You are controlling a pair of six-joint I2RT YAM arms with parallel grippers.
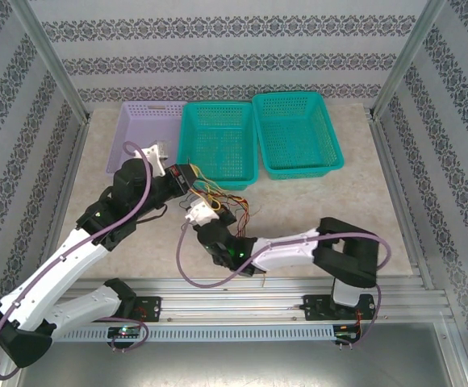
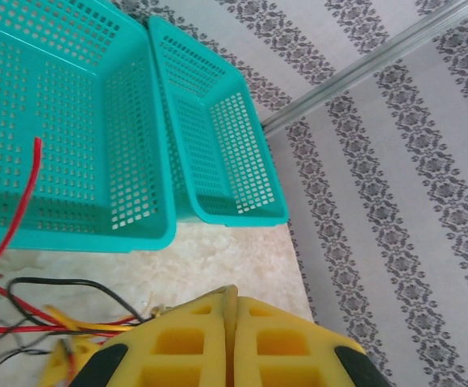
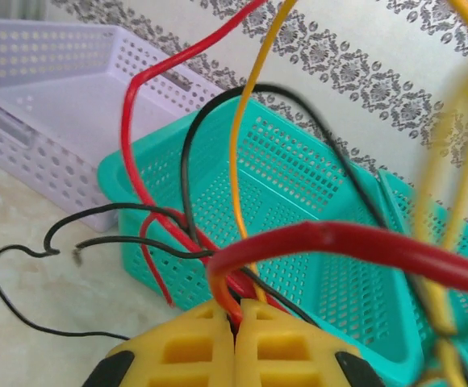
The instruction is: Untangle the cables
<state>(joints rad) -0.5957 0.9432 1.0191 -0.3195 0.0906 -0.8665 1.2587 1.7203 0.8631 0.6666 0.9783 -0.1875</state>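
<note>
From above: both arms reach in over the table [image 1: 331, 205]. The cables [image 1: 227, 205] sit as 1 loose clump just in front of the middle teal basket [image 1: 218, 143], strung between the left gripper [image 1: 192, 182] and the right gripper [image 1: 202, 211]. No strand lies apart from the rest that I can make out. My read is that the untangling has barely begun and nearly all of it is left.

Left wrist view: the left gripper [image 2: 230, 297] has its yellow fingers pressed flat together. No wire shows between them, so I cannot tell if it pinches anything. Red, black and yellow strands cross each other on the table at lower left. 1 red wire [image 2: 26, 189] climbs across the teal basket's wall, but I cannot tell if its tip lies inside.

Right wrist view: the right gripper [image 3: 236, 313] is clamped on a bunch of strands. Red, orange and black wires fan up out of the pinch in tall, floppy loops that cross more than once. A black wire [image 3: 24, 310] trails onto the table beside the lilac basket [image 3: 64, 97]. Blurred yellow loops hang close at the right.
</note>
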